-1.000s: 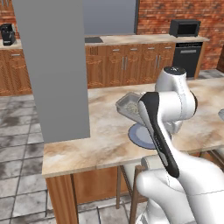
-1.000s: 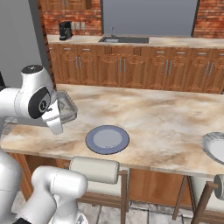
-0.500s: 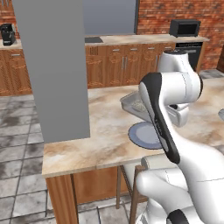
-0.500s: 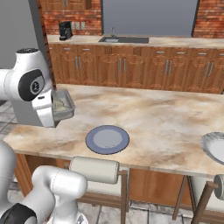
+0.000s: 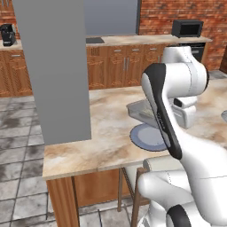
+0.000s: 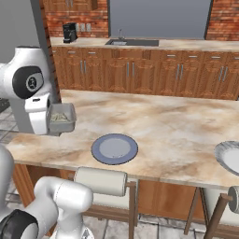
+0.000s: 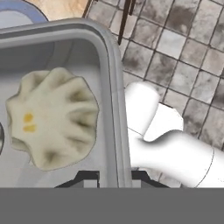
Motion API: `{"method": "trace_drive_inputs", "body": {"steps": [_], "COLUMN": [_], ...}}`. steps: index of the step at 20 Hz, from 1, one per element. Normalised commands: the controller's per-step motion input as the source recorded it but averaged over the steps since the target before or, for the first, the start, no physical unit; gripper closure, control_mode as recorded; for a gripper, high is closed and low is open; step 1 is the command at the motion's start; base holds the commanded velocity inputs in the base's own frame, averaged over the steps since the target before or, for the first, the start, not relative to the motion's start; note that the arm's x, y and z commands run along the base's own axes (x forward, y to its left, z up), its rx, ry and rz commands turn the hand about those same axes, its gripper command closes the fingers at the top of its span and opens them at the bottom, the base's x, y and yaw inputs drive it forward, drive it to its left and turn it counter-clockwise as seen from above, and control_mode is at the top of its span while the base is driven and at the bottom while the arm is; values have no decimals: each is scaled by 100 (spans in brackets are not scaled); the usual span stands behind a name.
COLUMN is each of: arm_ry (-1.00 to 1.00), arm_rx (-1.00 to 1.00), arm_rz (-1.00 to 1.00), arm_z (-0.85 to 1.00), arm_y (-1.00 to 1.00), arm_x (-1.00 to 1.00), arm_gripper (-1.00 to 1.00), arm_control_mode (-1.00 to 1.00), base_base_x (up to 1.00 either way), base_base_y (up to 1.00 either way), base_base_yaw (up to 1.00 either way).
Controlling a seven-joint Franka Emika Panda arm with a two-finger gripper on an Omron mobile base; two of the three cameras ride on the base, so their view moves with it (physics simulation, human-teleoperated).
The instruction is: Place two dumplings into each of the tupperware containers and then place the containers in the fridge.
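Note:
My gripper point(image 7: 112, 176) is shut on the rim of the grey tupperware container point(image 7: 112, 83) and holds it just above the counter. A creased beige dumpling point(image 7: 51, 117) lies inside, and the edge of a second one shows at the left. From the right base view the container point(image 6: 63, 116) hangs at the counter's left end, beside my hand point(image 6: 41, 116). In the left base view the container point(image 5: 138, 111) is partly hidden behind my arm. The fridge's dark grey door point(image 5: 53, 66) stands tall to the left.
A round blue-grey plate point(image 6: 114, 148) lies on the counter point(image 6: 168, 126) near its front edge, close to the held container. A white plate point(image 6: 229, 156) sits at the far right. Stools point(image 6: 100, 182) stand below the counter's front edge. Tiled floor point(image 5: 22, 146) lies to the left.
My arm's upper links have risen and turned. The grey container has stayed in my grip in nearly the same spot over the counter's left end.

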Motion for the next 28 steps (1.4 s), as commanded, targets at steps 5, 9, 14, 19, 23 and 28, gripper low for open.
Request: {"method": "trace_drive_inputs", "body": {"steps": [5, 9, 14, 19, 23, 28], "arm_ry": [0, 0, 2, 1, 6, 8], "arm_rx": [0, 4, 7, -5, -4, 0], "arm_rz": [-16, -19, -13, -4, -4, -2], "arm_z": [4, 25, 22, 0, 2, 3], "arm_y": [21, 4, -1, 19, 21, 5], "arm_x": [-37, -30, -18, -17, -15, -2], "arm_gripper": [100, 100, 100, 100, 100, 100], "arm_control_mode": [-100, -100, -100, -100, -100, -100], "base_base_x": [0, 0, 0, 0, 0, 0], "base_base_y": [0, 0, 0, 0, 0, 0], "base_base_yaw": [0, 0, 0, 0, 0, 0]}}
